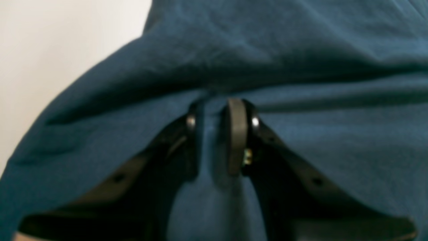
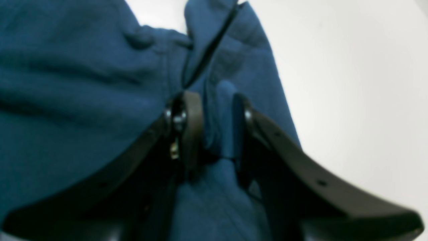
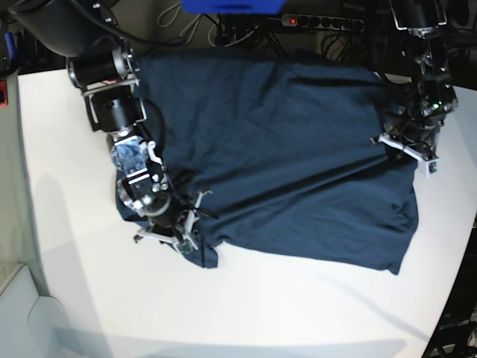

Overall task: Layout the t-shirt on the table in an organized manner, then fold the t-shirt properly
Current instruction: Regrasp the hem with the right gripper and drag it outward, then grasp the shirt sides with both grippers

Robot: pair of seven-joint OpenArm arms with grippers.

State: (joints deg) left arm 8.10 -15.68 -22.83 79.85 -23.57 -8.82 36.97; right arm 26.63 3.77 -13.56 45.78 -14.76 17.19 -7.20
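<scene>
**Inspector:** Left gripper (image 1: 217, 134) first. In your left wrist view the jaws are pinched on a fold of the t-shirt (image 1: 301, 50), with cloth standing up between the two pads. In the base view that same gripper (image 3: 406, 145) sits at the right edge of the frame, at the garment's side hem.

**Operator:** And the right one?

**Inspector:** Right gripper (image 2: 214, 130) likewise has blue cloth bunched between its jaws in your right wrist view, but you are not yet clamped on the shirt (image 2: 67, 83) there. The base view puts it (image 3: 168, 235) at the lower left, over a crumpled corner of the fabric.

**Operator:** Where does the shirt itself stand?

**Inspector:** The t-shirt (image 3: 283, 149) lies spread across the upper middle of the table (image 3: 298, 306), mostly flat, with diagonal creases running from your right gripper's corner toward the left gripper. The lower-left corner is rucked and partly tucked under.

**Operator:** Why hold both sides?

**Inspector:** My judgement: you are taking hold of opposite edges so the cloth can be tensioned and squared. The layout stage looks unfinished; no fold is visible yet.

**Operator:** Risks?

**Inspector:** You have a thick bunch between the right jaws, not a single layer. Pulling may drag the whole garment rather than flatten it.
</scene>
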